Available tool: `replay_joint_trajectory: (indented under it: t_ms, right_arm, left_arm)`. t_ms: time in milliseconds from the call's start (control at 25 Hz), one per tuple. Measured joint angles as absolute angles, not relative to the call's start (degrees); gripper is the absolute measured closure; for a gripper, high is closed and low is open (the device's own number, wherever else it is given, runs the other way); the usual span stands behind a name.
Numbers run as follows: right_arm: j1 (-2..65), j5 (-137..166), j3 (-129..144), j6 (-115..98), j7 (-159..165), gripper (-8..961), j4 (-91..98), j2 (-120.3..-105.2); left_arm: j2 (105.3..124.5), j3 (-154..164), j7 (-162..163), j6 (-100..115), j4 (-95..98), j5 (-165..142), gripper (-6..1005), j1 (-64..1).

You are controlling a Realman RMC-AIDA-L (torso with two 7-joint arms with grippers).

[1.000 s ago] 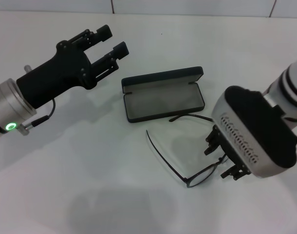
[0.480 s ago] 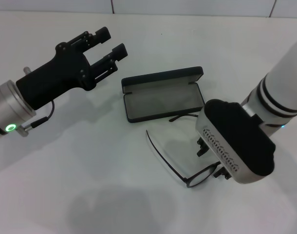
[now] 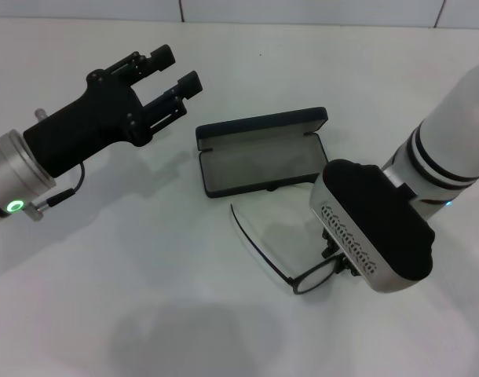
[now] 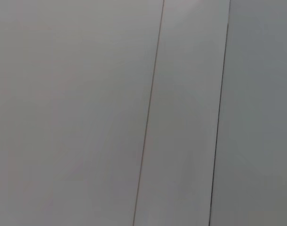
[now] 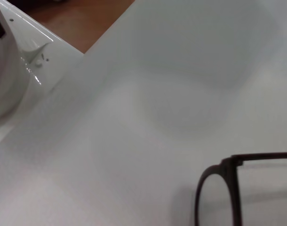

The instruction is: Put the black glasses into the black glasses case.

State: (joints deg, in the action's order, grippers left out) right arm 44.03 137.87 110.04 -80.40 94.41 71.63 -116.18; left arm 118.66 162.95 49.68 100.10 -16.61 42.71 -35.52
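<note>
Right end effector (image 3: 343, 263) is low over the white worktop (image 3: 145, 298), at the front part of the black glasses (image 3: 306, 279). Its fingers are mostly hidden under the wrist housing, so I cannot tell if they are closed on the frame or not. The glasses are unfolded on the worktop just beside the black glasses case (image 3: 263, 153), on the side nearer the robot. 1 temple arm curves away to the left, the other points toward the case and reaches near its front edge. The right wrist view shows 1 rounded lens rim over the white surface. The case lies with its lid up, grey lining visible, with nothing inside. Left end effector (image 3: 170, 67) hangs in the air, well apart from the case, with its 2 fingers spread and holding nothing.
</note>
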Motion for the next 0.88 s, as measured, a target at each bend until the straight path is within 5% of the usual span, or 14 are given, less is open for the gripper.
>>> replay_joint_trajectory:
  t_ms: [240,480,880]
  right_arm:
    - [43.0,137.4,105.9,-85.6,94.2,754,74.2,-116.14]
    - [34.7,134.5,97.2,-91.4,89.3,936,83.4,-115.88]
    - [18.1,113.7,91.2,-73.8,69.4,942,78.7,-116.17]
  left_arm:
    - [118.62,162.9,49.7,100.3,-16.6,42.6,396,-35.4]
    - [118.43,162.9,49.7,102.5,-16.6,41.8,397,-35.3]
    - [117.67,162.9,50.0,106.8,-16.6,41.3,398,-34.7]
